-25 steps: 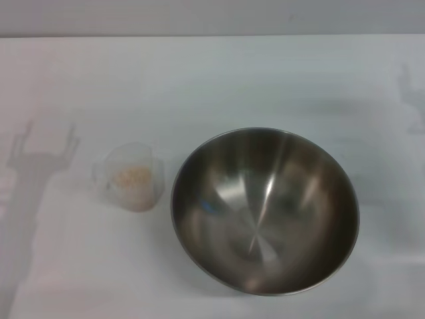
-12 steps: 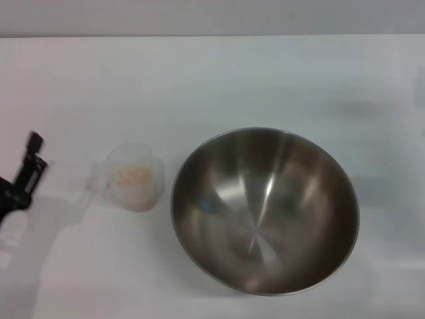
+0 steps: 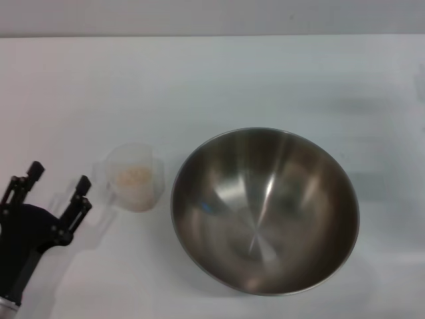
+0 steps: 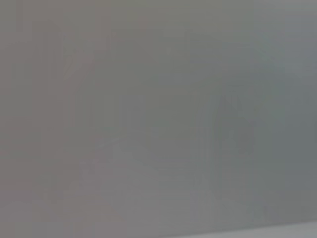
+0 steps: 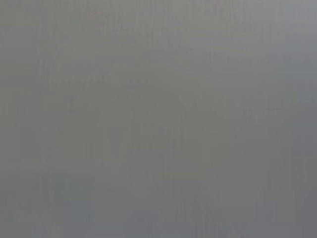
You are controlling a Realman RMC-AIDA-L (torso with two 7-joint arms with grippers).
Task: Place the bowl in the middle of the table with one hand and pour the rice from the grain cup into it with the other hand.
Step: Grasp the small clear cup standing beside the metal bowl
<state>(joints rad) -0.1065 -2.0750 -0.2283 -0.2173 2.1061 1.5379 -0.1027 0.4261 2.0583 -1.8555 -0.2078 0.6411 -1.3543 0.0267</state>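
Note:
The steel bowl (image 3: 265,209) stands upright on the white table (image 3: 212,80), right of centre, with nothing in it. The frosted grain cup (image 3: 136,176) stands just left of the bowl, holding a pale heap of rice (image 3: 133,177). My left gripper (image 3: 57,179) is open and empty at the left edge, a short way left of the cup, with its black fingers (image 3: 81,193) pointing away from me. My right gripper is out of view. Both wrist views show only blank grey.
The white wall edge (image 3: 212,34) runs along the table's far side. A faint shadow (image 3: 362,106) lies on the table at the far right.
My left gripper has come further into view from the left edge and moved right, closer to the cup. The bowl and the cup have not moved.

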